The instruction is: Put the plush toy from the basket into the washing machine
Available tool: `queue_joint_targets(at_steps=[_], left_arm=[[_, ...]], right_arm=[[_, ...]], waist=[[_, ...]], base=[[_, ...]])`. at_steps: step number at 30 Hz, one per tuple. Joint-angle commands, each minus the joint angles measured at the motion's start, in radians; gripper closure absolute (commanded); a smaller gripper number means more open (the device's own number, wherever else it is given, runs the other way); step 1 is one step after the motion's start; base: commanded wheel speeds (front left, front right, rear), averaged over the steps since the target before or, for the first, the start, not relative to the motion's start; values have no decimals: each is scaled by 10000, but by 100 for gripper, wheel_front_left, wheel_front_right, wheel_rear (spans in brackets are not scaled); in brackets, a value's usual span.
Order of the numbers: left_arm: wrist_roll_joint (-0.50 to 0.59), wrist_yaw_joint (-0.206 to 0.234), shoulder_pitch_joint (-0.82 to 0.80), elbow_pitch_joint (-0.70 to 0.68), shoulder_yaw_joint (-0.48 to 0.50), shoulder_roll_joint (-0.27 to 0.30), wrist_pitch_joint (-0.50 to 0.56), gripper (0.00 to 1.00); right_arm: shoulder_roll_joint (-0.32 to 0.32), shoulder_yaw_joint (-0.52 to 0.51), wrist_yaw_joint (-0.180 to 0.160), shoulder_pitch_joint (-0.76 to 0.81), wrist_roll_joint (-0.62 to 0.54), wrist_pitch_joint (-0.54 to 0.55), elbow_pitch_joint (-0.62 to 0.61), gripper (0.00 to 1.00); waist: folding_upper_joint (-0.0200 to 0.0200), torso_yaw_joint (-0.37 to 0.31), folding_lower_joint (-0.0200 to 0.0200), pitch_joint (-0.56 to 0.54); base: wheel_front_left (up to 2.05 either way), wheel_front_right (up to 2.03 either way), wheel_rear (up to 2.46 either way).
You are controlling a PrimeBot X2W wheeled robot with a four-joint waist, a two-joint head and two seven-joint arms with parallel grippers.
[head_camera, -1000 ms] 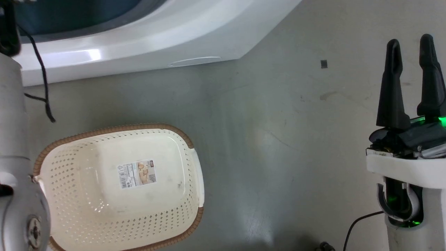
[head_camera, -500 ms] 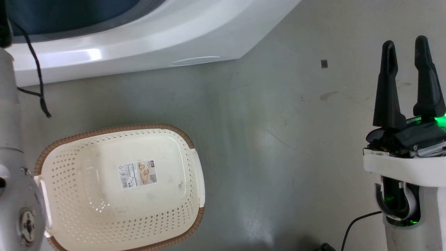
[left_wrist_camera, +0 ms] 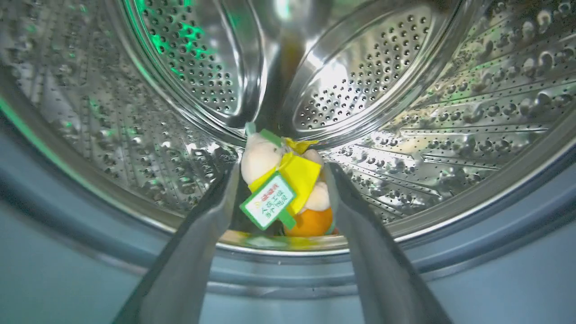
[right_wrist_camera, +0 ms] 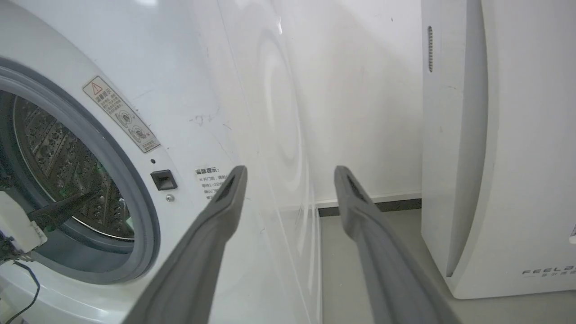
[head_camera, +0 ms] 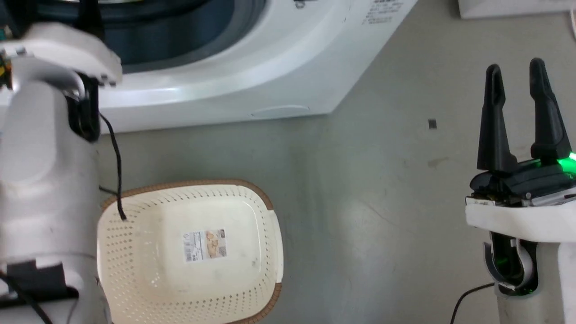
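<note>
Over the grey floor (head_camera: 382,202), right tool (head_camera: 515,65) gapes empty — left tool (left_wrist_camera: 283,168) is open around the plush toy (left_wrist_camera: 300,177) inside the washing machine (left_wrist_camera: 405,90).

White appliance (right_wrist_camera: 499,148) reads "FEEL"; washing machine (right_wrist_camera: 225,90) sticker (right_wrist_camera: 120,114) illegible.

- Toy (left_wrist_camera: 288,175): pale pink figure with a yellow piece, an orange layer below and a green-and-white tag in front. It is upright, loose between the open tips of my left gripper (left_wrist_camera: 282,170), at the drum's (left_wrist_camera: 405,90) mouth.
- Basket (head_camera: 130,270): cream, perforated, brown-rimmed, with a label on its bottom. It stands upright on the floor (head_camera: 382,180) near the washer.
- Washer (head_camera: 252,85): white, with a grey ring and a shiny steel drum; its mouth is open.
</note>
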Motion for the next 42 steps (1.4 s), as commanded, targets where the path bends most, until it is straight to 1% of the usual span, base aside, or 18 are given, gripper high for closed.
queue_joint_targets(at_steps=[1,6,10,14,17,19,23,27,34,42], left_arm=[[-20,40,344,-225,90,-12,-53,0],[96,112,1579,-1158,191,-339,-53,0],[215,260,2692,-2093,262,-772,-53,0],[336,330,3840,-2945,321,-1070,-53,0],[484,404,4671,-3569,300,-1240,-53,0],[590,377,5402,-3959,276,-1324,-53,0],[706,374,6474,-4467,84,-1499,-53,0],[724,348,7382,-4923,-69,-1601,-53,0],[868,473,8784,-5696,-540,-1707,-53,0],[616,305,9885,-6220,-1229,-1763,-53,0]], right_arm=[[-4,-57,-7,173,-158,-44,29,0],[-4,-276,-7,510,-405,-44,157,0],[-4,-456,-7,812,-491,-44,301,0],[-4,-570,-7,1165,-585,-44,449,0],[-4,-662,-7,1489,-690,-44,587,0],[-4,-724,-7,1819,-883,-44,726,0],[-4,-850,-7,2252,-1005,-44,880,0],[-4,-1034,-7,2689,-1152,-44,1079,0],[-4,-1185,-7,3347,-1335,-44,1317,0],[-4,-1502,-7,4070,-1277,-44,1465,0]], waist=[[0,252,0,-460],[0,565,0,-1147],[0,864,0,-1701],[0,1077,0,-2229],[0,1232,0,-2645],[0,1377,0,-3108],[0,1563,0,-3678],[0,1766,0,-4194],[0,2146,0,-4957],[0,2515,0,-5564]], base=[[0,0,0],[0,0,0],[0,0,0],[0,0,0],[0,0,0],[0,0,0],[0,0,0],[0,0,0],[0,0,0],[0,0,0]])
